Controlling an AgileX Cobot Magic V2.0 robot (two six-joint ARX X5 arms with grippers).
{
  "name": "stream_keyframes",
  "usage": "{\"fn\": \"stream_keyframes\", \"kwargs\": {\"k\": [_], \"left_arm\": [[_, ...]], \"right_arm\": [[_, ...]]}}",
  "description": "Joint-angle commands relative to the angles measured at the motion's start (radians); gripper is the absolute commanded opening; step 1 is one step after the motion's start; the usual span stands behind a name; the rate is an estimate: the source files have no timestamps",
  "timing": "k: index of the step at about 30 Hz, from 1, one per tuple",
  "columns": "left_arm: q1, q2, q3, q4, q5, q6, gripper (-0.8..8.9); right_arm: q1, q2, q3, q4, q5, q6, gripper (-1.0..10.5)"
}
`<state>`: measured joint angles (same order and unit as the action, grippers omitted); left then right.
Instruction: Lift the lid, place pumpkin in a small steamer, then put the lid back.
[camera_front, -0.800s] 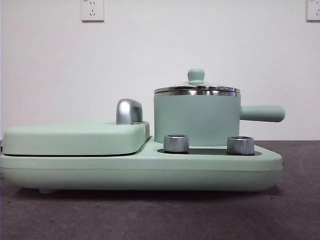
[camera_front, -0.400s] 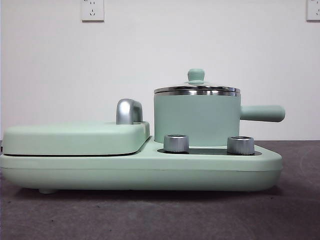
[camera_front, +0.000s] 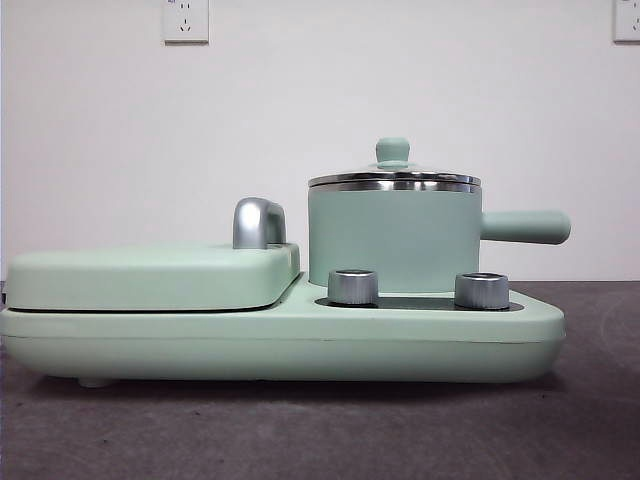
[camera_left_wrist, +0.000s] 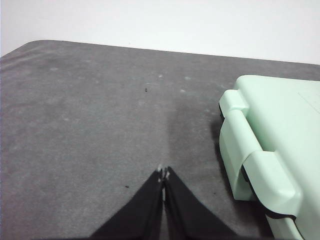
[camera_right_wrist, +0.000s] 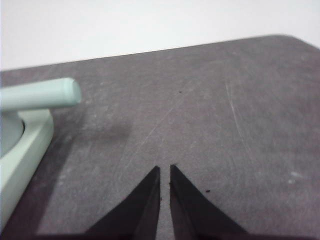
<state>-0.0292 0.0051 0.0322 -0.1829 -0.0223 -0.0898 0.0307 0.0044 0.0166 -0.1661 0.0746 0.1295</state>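
The small steamer (camera_front: 392, 240) stands on the right half of the long mint-green base (camera_front: 280, 345), its straight handle (camera_front: 525, 227) pointing right. The lid (camera_front: 393, 178) rests on it, mint knob (camera_front: 392, 150) on top. The pumpkin is out of view. My left gripper (camera_left_wrist: 163, 175) is shut over bare table beside the base's flat-cover end (camera_left_wrist: 270, 150). My right gripper (camera_right_wrist: 165, 172) is shut with a thin slit between the jaws, over bare table beside the steamer's handle (camera_right_wrist: 40, 93). Neither arm shows in the front view.
A wide flat mint-green cover (camera_front: 150, 275) with a steel hinge post (camera_front: 258, 222) fills the base's left half. Two steel knobs (camera_front: 352, 286) (camera_front: 481, 290) stand in front of the steamer. The dark grey table (camera_front: 320, 430) stretches before the base; a white wall lies behind.
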Motion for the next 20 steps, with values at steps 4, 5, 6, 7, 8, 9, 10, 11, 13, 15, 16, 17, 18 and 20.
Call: {"fn": "stream_keyframes", "kwargs": {"k": [4,5,6,7,8,9,10,11,13,15,16,17,18,20], "left_arm": [[-0.001,-0.002,-0.019,-0.005,-0.005,0.002,0.06],[-0.001,-0.002,-0.019,-0.005,-0.005,0.002,0.06],[-0.001,-0.002,-0.019,-0.005,-0.005,0.002,0.06],[-0.001,-0.002,-0.019,-0.005,-0.005,0.002,0.06],[-0.001,-0.002,-0.019,-0.005,-0.005,0.002,0.06],[-0.001,-0.002,-0.019,-0.005,-0.005,0.002,0.06],[-0.001,-0.002,-0.019,-0.005,-0.005,0.002,0.06],[-0.001,-0.002,-0.019,-0.005,-0.005,0.002,0.06],[-0.001,-0.002,-0.019,-0.005,-0.005,0.002,0.06],[-0.001,-0.002,-0.019,-0.005,-0.005,0.002,0.06],[-0.001,-0.002,-0.019,-0.005,-0.005,0.002,0.06],[-0.001,-0.002,-0.019,-0.005,-0.005,0.002,0.06],[-0.001,-0.002,-0.019,-0.005,-0.005,0.002,0.06],[-0.001,-0.002,-0.019,-0.005,-0.005,0.002,0.06]], "right_arm": [[0.003,-0.001,-0.005,-0.006,0.001,-0.121,0.2],[0.003,-0.001,-0.005,-0.006,0.001,-0.12,0.2],[0.003,-0.001,-0.005,-0.006,0.0,-0.119,0.2],[0.003,-0.001,-0.005,-0.006,-0.002,-0.119,0.2],[0.004,-0.001,-0.005,-0.004,-0.003,-0.119,0.2],[0.005,-0.001,-0.005,-0.001,-0.002,-0.119,0.2],[0.005,-0.001,-0.005,0.003,-0.002,-0.119,0.2],[0.005,-0.001,-0.005,0.009,-0.002,-0.119,0.2],[0.005,-0.001,-0.005,0.01,-0.002,-0.119,0.2],[0.005,-0.001,-0.005,0.009,-0.002,-0.119,0.2],[0.005,-0.001,-0.005,0.009,-0.002,-0.119,0.2],[0.005,-0.001,-0.005,0.009,-0.002,-0.119,0.2],[0.005,-0.001,-0.005,0.01,-0.002,-0.119,0.2],[0.005,-0.001,-0.005,0.009,-0.002,-0.119,0.2]]}}
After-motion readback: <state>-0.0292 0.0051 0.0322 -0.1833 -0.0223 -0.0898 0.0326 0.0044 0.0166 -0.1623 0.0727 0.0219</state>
